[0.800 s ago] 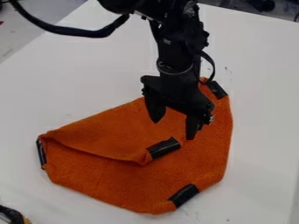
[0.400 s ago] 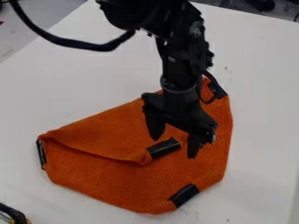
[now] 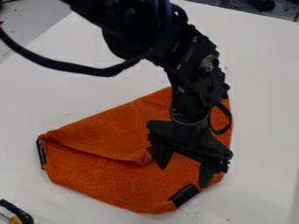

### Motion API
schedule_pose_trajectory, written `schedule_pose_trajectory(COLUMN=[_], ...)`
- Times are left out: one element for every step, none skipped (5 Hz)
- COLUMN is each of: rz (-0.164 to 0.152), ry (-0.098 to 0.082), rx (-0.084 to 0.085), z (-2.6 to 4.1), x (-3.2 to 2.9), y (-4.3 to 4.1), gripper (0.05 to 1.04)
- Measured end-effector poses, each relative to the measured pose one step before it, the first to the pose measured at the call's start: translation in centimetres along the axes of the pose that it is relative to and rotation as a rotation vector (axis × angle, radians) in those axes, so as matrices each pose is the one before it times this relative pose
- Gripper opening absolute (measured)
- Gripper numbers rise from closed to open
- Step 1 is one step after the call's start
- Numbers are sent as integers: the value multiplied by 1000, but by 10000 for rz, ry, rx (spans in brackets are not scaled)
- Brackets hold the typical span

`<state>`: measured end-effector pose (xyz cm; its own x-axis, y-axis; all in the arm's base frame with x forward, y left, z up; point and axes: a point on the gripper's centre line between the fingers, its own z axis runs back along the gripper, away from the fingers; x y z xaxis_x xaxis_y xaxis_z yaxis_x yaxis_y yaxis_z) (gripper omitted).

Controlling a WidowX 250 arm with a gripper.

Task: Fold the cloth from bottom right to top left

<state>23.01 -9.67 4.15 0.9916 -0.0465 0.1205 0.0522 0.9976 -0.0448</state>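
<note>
My black gripper (image 3: 183, 176) hangs over the lower right part of the orange cloth (image 3: 111, 179), its two fingers spread apart with nothing seen between them. The cloth lies on the white table with its upper flap folded down toward the middle. A black clip or band (image 3: 184, 195) marks the cloth's bottom right corner, just below the gripper's right finger. Another black band (image 3: 41, 153) is at the left corner. The gripper and arm cover the flap's tip and the cloth's upper right corner. Whether the fingertips touch the cloth, I cannot tell.
The white table (image 3: 64, 100) surrounds the cloth, its left edge running diagonally at the upper left. A black and yellow object (image 3: 16, 213) sits at the bottom left corner. A black cable loops from the arm across the upper left.
The gripper has moved down and slightly right over the cloth, from above the folded flap toward the bottom right corner. It stays open, and the cloth has kept its shape.
</note>
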Motion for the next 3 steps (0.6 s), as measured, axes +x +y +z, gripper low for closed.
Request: schedule_pose_trajectory(rz=[353, 264, 136], ry=[-50, 44, -40], rx=[-395, -367, -41], z=[-660, -1303, -782], x=[-1169, -1091, -102], y=[-1394, -976, -264], gripper=[1000, 1000, 1001])
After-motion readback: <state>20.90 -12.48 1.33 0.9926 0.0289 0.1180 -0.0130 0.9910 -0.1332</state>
